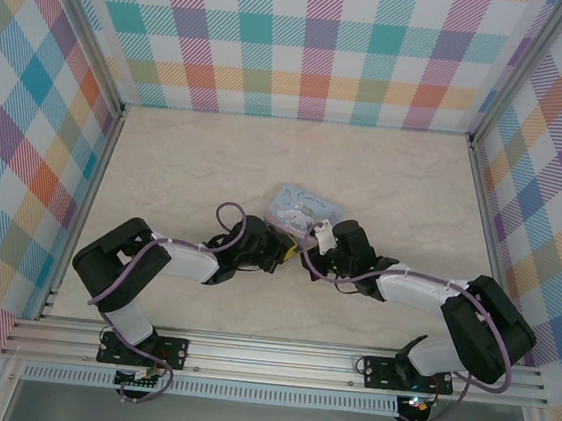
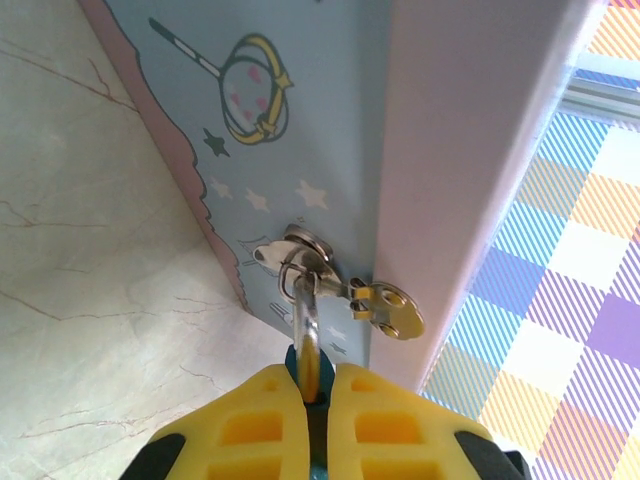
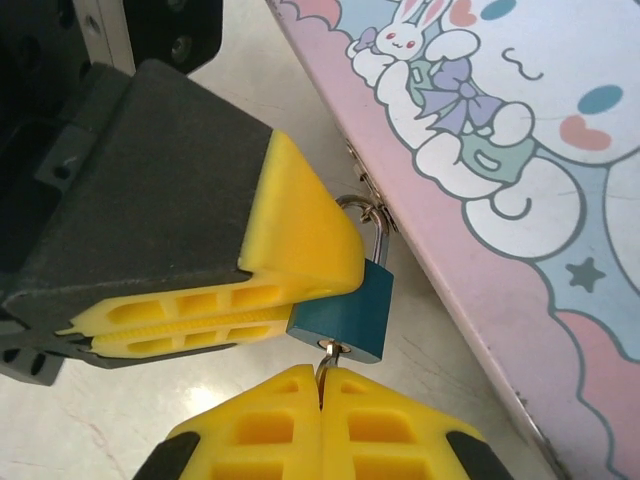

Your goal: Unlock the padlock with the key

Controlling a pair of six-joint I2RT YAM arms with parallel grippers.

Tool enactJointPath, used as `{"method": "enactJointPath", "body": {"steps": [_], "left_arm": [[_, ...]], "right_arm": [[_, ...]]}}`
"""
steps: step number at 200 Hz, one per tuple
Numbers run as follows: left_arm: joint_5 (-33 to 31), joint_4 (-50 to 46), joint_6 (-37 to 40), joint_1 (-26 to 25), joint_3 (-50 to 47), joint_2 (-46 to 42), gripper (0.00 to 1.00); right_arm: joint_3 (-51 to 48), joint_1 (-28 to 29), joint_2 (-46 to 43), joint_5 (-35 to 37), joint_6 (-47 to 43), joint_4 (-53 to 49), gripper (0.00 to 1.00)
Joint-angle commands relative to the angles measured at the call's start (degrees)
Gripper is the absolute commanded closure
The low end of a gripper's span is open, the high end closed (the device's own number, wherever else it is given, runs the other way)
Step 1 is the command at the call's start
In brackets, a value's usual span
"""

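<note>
Now, left claw (image 2: 310,388) clamped on the teal padlock (image 3: 345,312), right claw (image 3: 320,385) on the key (image 3: 327,355), we could bend it by twisting askew.

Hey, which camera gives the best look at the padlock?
The right wrist view: the padlock shows most of its teal body there, hung on the tin, the key in its underside. The left wrist view gives its shackle and a sliver of body pinched in the left gripper. From the top it is too small to tell.

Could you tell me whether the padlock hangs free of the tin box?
No, the shackle of the padlock is hooked onto the edge of the tin box.
</note>
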Motion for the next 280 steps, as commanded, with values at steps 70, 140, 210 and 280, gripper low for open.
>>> {"method": "enactJointPath", "body": {"steps": [70, 140, 210, 280], "left_arm": [[-0.5, -1.1, 0.6, 0.2, 0.5, -1.8, 1.00], [-0.3, -2.0, 0.7, 0.9, 0.4, -3.2, 1.00], [0.0, -2.7, 1.0, 2.0, -0.5, -4.9, 1.00], [-0.1, -3.1, 1.4, 2.3, -1.0, -6.0, 1.00]], "right_arm": [[0.0, -1.9, -5.0, -1.0, -3.0, -1.7, 0.67], [-1.3, 3.4, -10.1, 12.9, -15.1, -6.4, 0.54], [-1.7, 12.5, -5.9, 24.9, -23.0, -1.3, 0.51], [0.6, 13.0, -1.4, 25.2, -24.2, -0.6, 0.55]]}}
